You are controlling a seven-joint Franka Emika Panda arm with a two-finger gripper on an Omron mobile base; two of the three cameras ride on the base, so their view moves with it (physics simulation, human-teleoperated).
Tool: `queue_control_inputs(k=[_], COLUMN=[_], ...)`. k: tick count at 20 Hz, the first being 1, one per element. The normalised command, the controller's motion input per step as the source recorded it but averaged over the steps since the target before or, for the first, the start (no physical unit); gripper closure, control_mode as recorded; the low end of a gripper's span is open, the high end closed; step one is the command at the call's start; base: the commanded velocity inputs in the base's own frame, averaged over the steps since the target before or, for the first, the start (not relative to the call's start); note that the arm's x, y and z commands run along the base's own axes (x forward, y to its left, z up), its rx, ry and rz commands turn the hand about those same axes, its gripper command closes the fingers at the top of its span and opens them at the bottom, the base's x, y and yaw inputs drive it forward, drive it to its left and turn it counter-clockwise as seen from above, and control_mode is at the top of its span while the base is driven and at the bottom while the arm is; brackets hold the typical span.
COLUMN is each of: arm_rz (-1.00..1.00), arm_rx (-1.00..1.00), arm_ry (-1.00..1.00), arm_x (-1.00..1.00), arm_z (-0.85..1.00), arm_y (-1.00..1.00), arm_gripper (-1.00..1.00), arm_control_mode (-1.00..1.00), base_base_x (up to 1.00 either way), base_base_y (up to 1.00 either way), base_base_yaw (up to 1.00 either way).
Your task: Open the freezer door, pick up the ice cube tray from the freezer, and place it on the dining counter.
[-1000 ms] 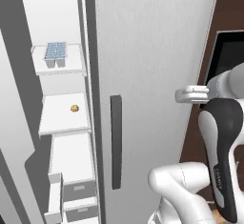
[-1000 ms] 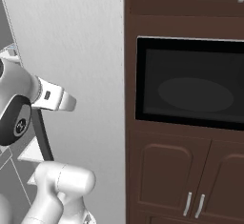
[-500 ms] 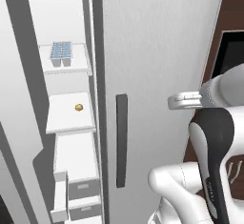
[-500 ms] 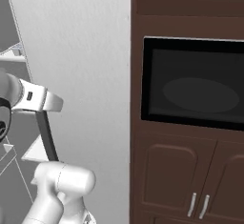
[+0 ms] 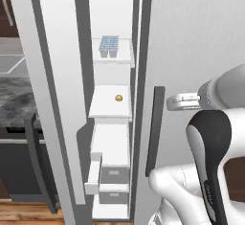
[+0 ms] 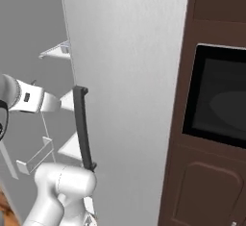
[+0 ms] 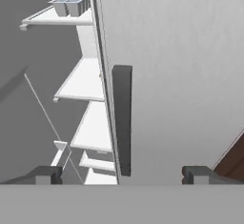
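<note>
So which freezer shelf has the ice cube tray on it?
The upper shelf carries the ice cube tray; the shelf below holds just a tiny round brown item.

The arm [image 5: 210, 138] is glossy white with rounded links — one dark, black-grey joint cover — and small dark fingertips [image 7: 45, 174].

Freezer door [image 5: 57, 99] open; ice cube tray [image 5: 109, 45] apparently on top shelf.

Pincer [image 7: 121, 174] spread wide, empty; ice cube tray [image 7: 71, 2] on top freezer shelf [image 7: 57, 18].
</note>
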Motion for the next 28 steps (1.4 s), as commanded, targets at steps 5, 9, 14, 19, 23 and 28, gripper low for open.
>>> queue_control_inputs(k=[5,9,14,19,23,28], arm_rz=[0.00,0.00,0.00,0.00,0.00,0.00], arm_rx=[0.00,0.00,0.00,0.00,0.00,0.00], arm_ry=[0.00,0.00,0.00,0.00,0.00,0.00], arm_x=[0.00,0.00,0.00,0.00,0.00,0.00], arm_z=[0.00,0.00,0.00,0.00,0.00,0.00], arm_y=[0.00,0.00,0.00,0.00,0.00,0.00], arm_gripper=[-1.00,-1.00,-1.00,-1.00,-1.00,-1.00], arm_control_mode=[1.00,1.00,1.00,1.00,1.00,1.00], base_base_x=[0.04,0.39,0.62,0.74,0.55,0.45], base_base_y=[0.26,0.35,0.18,0.05,0.22,0.49], base_base_yaw=[0.39,0.19,0.04,0.00,0.00,-0.03])
